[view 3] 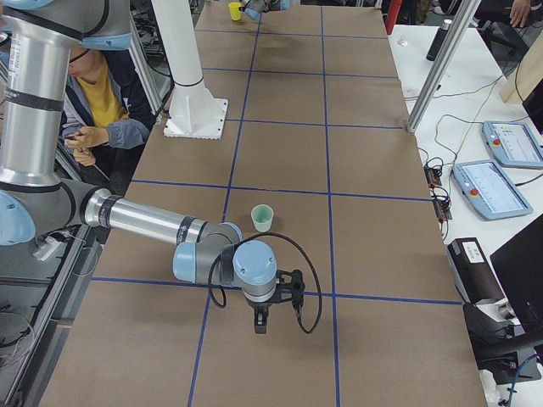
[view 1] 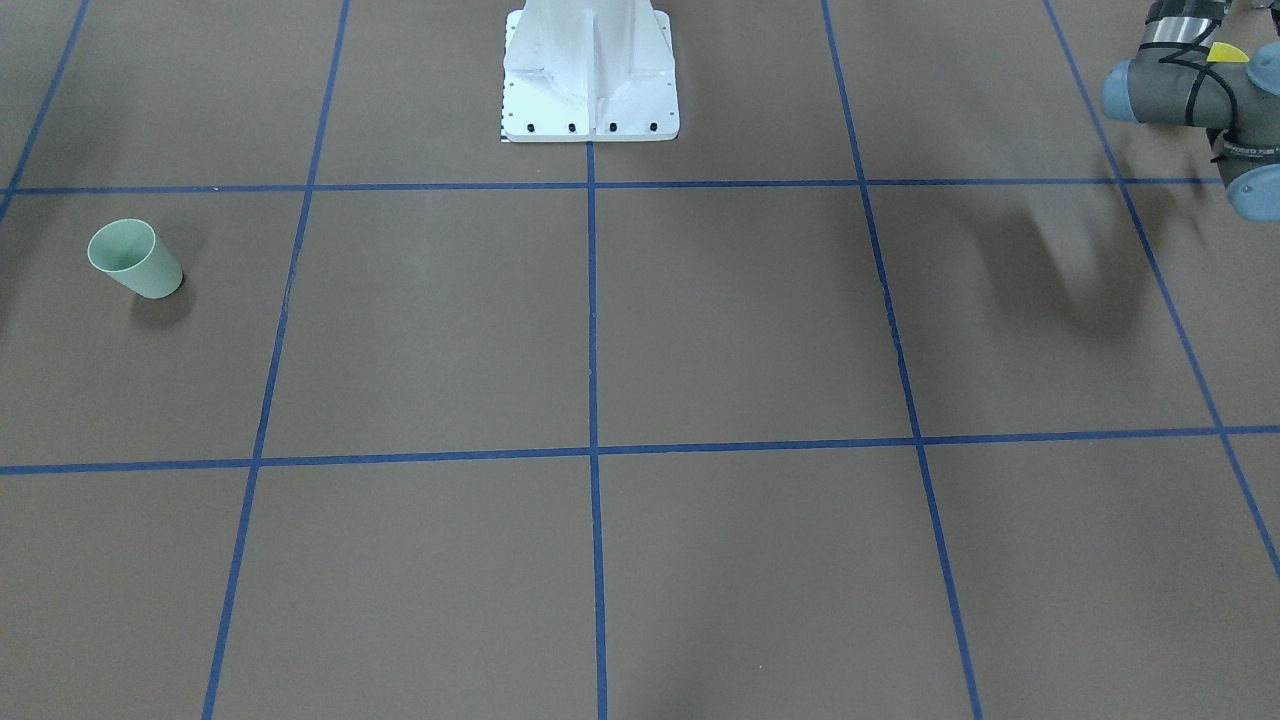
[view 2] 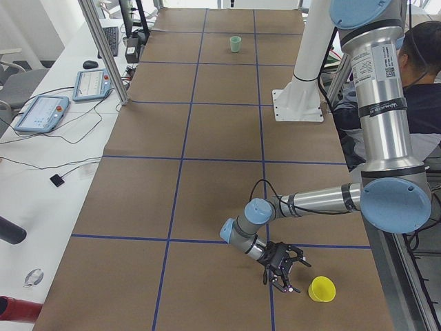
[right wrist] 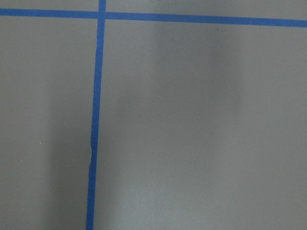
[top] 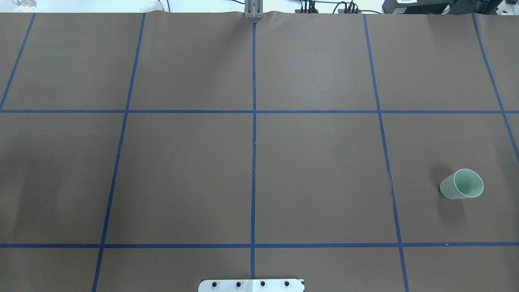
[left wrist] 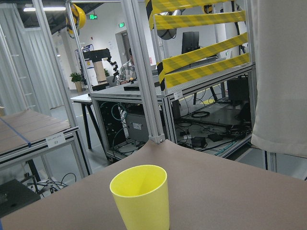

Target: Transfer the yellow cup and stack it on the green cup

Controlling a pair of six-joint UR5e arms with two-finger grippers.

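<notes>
- The yellow cup (view 2: 322, 289) stands upright, mouth up, on the brown counter (top: 182, 174). It is at the end on the robot's left, close to the robot-side edge.
- The left claw (view 2: 281, 284) is low over the counter just beside the yellow cup, with a small gap between them as seen from the left side. It shows only in the side views, and its fingers are spread.
- The left wrist camera has the yellow cup at the lower middle of its view, empty, with no fingers showing around it.
- The green cup (top: 461, 184) stands upright at the counter's opposite end, in the middle row of the blue tape grid (top: 253, 162), well apart from the yellow cup.
- The right claw (view 3: 263, 320) hangs near a tape line, nearer the right-side camera than the green cup and apart from it. Whether its fingers are spread or pressed together cannot be told.
- The right wrist camera shows only bare counter and a crossing of tape.
- The white robot base (view 1: 590, 75) sits on the centre line at the counter's edge.
</notes>
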